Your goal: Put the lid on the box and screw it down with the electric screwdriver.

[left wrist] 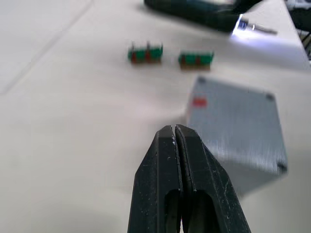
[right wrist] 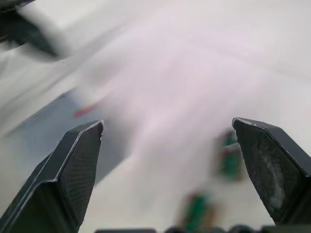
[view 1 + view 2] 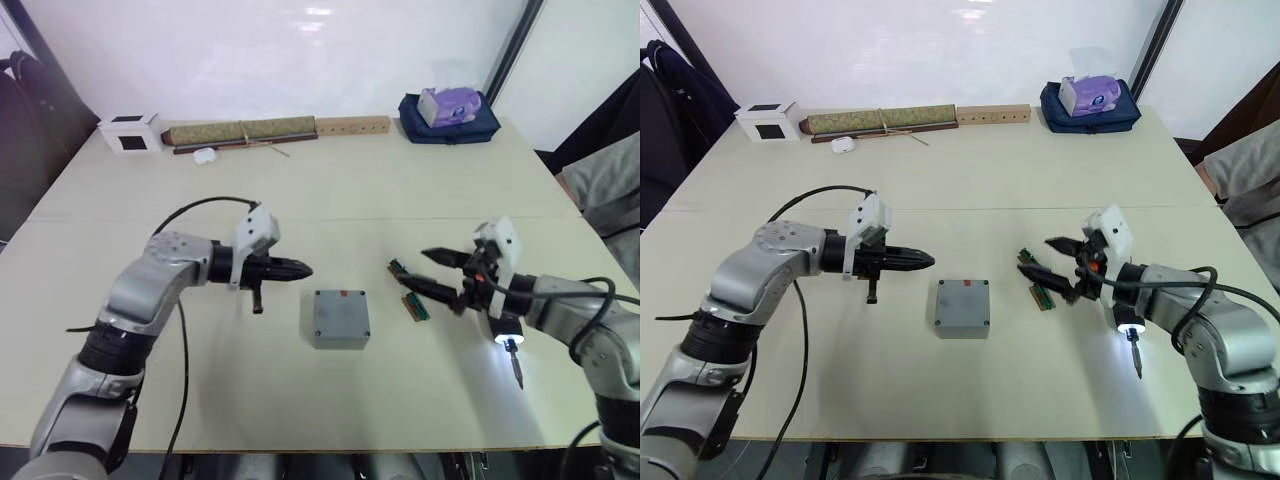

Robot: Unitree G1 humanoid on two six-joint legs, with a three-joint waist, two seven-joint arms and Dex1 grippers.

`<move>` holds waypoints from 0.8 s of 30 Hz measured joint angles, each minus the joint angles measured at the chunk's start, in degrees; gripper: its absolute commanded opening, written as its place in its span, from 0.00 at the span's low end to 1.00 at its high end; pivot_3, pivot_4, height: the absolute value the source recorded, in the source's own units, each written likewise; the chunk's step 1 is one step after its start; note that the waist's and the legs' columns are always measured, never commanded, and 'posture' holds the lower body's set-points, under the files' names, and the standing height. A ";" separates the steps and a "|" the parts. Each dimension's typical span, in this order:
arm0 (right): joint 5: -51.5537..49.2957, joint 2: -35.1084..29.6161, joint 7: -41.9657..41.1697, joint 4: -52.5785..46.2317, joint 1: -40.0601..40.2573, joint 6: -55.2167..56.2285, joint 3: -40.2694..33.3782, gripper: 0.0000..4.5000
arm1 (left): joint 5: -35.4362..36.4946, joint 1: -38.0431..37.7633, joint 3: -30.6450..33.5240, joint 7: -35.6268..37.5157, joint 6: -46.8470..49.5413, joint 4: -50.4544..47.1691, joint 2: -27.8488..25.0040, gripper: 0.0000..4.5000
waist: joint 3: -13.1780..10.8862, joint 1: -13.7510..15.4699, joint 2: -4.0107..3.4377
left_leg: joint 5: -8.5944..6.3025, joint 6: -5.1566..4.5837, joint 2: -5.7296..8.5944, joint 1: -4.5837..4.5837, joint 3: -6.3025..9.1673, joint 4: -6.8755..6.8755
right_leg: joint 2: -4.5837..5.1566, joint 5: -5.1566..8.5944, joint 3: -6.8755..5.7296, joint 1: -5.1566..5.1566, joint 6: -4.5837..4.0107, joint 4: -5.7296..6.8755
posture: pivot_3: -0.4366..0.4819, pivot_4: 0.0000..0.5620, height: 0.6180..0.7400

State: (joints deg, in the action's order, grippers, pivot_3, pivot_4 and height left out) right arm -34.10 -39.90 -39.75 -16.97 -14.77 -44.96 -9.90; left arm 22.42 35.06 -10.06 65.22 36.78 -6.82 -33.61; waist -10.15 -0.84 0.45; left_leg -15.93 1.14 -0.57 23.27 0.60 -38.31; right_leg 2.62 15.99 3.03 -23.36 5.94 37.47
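Observation:
The grey box [image 3: 341, 320] stands at the table's middle with the lid [image 3: 341, 308] lying flat on top, a red mark near its far edge. My left gripper [image 3: 305, 268] hovers just left of the box, shut and holding nothing; its fingers [image 1: 175, 141] point to the right across the table. My right gripper [image 3: 432, 273] is open to the right of the box, above small green parts. The electric screwdriver [image 3: 508, 345] lies under my right wrist, its light on and its bit [image 3: 517, 372] pointing to the front edge; most of its body is hidden.
Two green parts [image 3: 400, 268] [image 3: 415, 305] lie between the box and my right gripper. Along the far edge stand a white cube [image 3: 131, 133], a rolled mat [image 3: 240, 132], a wooden block [image 3: 352, 125] and a blue bag with tissues [image 3: 449, 115].

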 measured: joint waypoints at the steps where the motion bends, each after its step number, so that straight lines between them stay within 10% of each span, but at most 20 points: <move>1: 2.42 0.91 1.00 2.10 -0.20 2.39 1.38 0.98 | 0.14 0.11 -0.30 -0.26 0.11 -0.07 0.45 0.00 | 0.00 -0.01 0.00 | 0.01 0.01 -0.01 0.02 -0.03 0.02 | -0.02 0.00 0.00 -0.03 0.00 0.00 | 0.48 0.27 1.00; 6: 6.94 2.52 0.09 7.22 -0.04 7.83 5.29 0.98 | 0.41 -0.29 -0.51 -0.71 0.52 -0.29 0.64 0.00 | -0.01 -0.06 -0.01 | 0.03 0.05 -0.03 0.04 -0.06 0.04 | -0.01 0.00 0.04 -0.08 0.00 0.03 | 0.48 0.27 1.00; 13: 8.16 2.80 -1.36 7.50 0.28 9.72 5.97 0.53 | 0.57 -2.41 -0.99 -1.31 0.66 -1.76 0.16 0.00 | -0.01 0.03 -0.01 | 0.03 0.06 -0.02 0.03 -0.03 0.03 | 0.01 0.00 0.04 -0.07 0.00 0.03 | 0.48 0.27 1.00; 24: 12.73 4.06 -1.08 13.65 -2.48 12.96 8.77 0.53 | 0.54 -2.90 -2.31 -1.94 0.45 -2.18 0.13 0.00 | -0.01 -0.04 -0.01 | 0.04 0.07 -0.02 0.02 -0.05 0.02 | -0.01 0.00 0.03 -0.07 0.00 0.04 | 0.48 0.27 1.00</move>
State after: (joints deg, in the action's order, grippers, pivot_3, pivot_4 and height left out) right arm -21.36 -35.84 -40.84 -3.32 -17.25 -32.00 -1.13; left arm 22.96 32.16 -12.36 63.28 37.23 -9.00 -33.48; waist -10.16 -0.88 0.44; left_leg -15.89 1.21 -0.58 23.29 0.55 -38.29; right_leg 2.60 15.99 3.06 -23.43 5.94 37.52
